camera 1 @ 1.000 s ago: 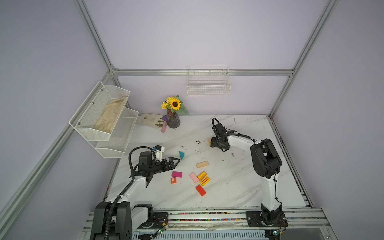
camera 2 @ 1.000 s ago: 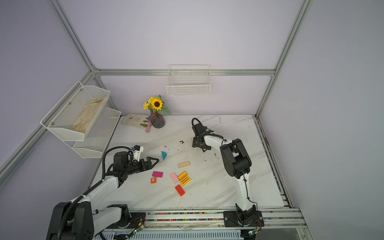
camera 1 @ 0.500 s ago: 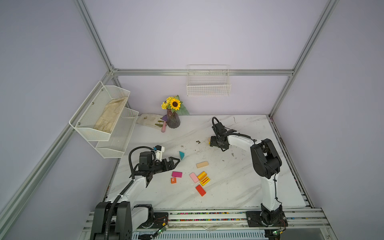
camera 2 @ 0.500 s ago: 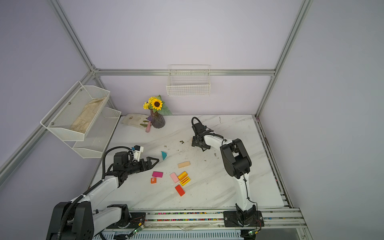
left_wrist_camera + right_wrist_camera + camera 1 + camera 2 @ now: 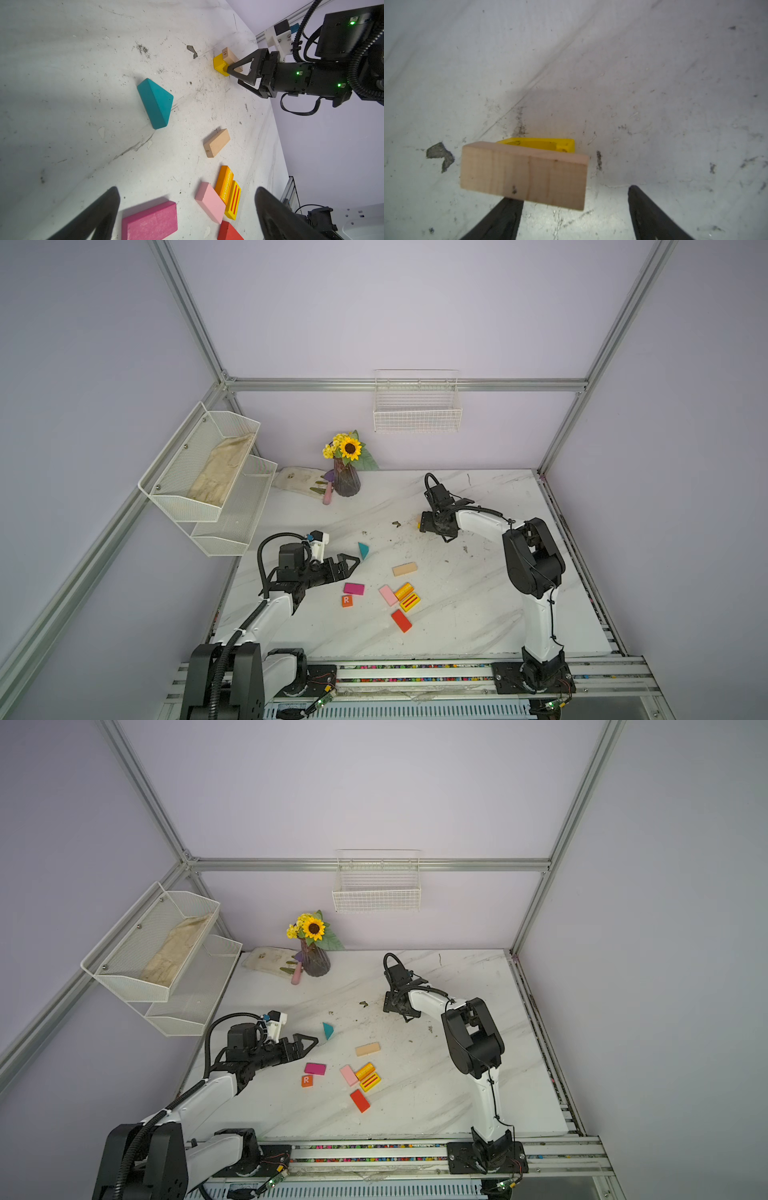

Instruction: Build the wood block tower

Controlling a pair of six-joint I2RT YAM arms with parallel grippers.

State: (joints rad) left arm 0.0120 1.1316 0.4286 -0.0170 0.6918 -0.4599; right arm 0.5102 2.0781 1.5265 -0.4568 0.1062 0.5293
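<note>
Standing here, I take the teal triangular wooden block (image 5: 363,549) as my marker on the white marble table (image 5: 457,614).

Just beside it, on the left arm's side, the left gripper (image 5: 349,565) hangs low with its jaws spread wide and nothing in them. I'd guess it is parked over the spare pieces, ready for a pick. The teal block lies on a triangular face rather than standing as a roof. Its long edge runs away from the arm bases and its apex points toward the right arm.

Nearer the bases than the teal block lie a magenta wooden slab (image 5: 353,588) and an orange "R" cube (image 5: 347,600). Further toward the right arm are a loose tan wooden bar (image 5: 404,569), a pink slab (image 5: 388,595), two yellow-orange slabs (image 5: 406,596) touching each other, and a red slab (image 5: 401,620). All of them lie flat and unstacked.

Well apart from the teal block, toward the right arm and a little farther from the bases, stands the tower (image 5: 220,64). So far it is a yellow wooden block (image 5: 542,143) with a second tan bar (image 5: 525,172) resting on it. That bar's long axis lies across the right gripper's (image 5: 233,76) reach and overhangs the yellow.

The right gripper's jaws are parted, not pinching. One finger sits close against the stack, though I cannot tell whether it touches. It looks to me like a placing stance.
</note>
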